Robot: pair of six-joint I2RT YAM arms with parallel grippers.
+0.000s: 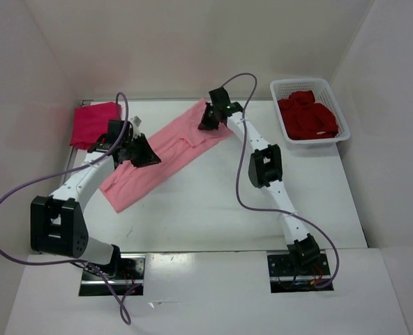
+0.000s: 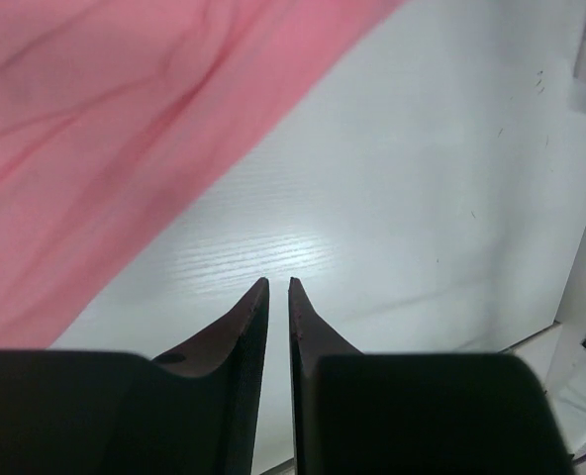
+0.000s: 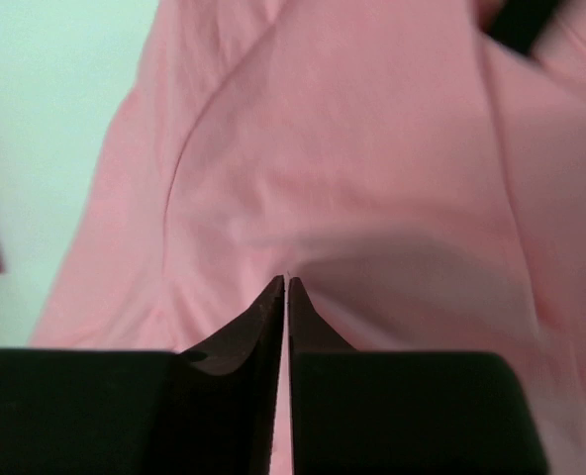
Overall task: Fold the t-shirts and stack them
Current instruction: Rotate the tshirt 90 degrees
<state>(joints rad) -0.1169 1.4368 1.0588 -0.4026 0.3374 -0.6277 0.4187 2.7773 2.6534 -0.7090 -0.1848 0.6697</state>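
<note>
Right pincer [image 3: 284, 283] pinched shut on diagonal light pink t-shirt's [image 1: 175, 146] far-right end; left pincer [image 2: 278, 284] narrow, empty, over tabletop [image 2: 422, 198], shirt just left.

Spread shirt [image 1: 137, 181] left of basket [image 1: 308, 82]

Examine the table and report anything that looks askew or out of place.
The light pink shirt lies slanted across the table, creased. The dark crimson shirt sits crumpled in the white basket, not stacked on the folded magenta shirt.
</note>
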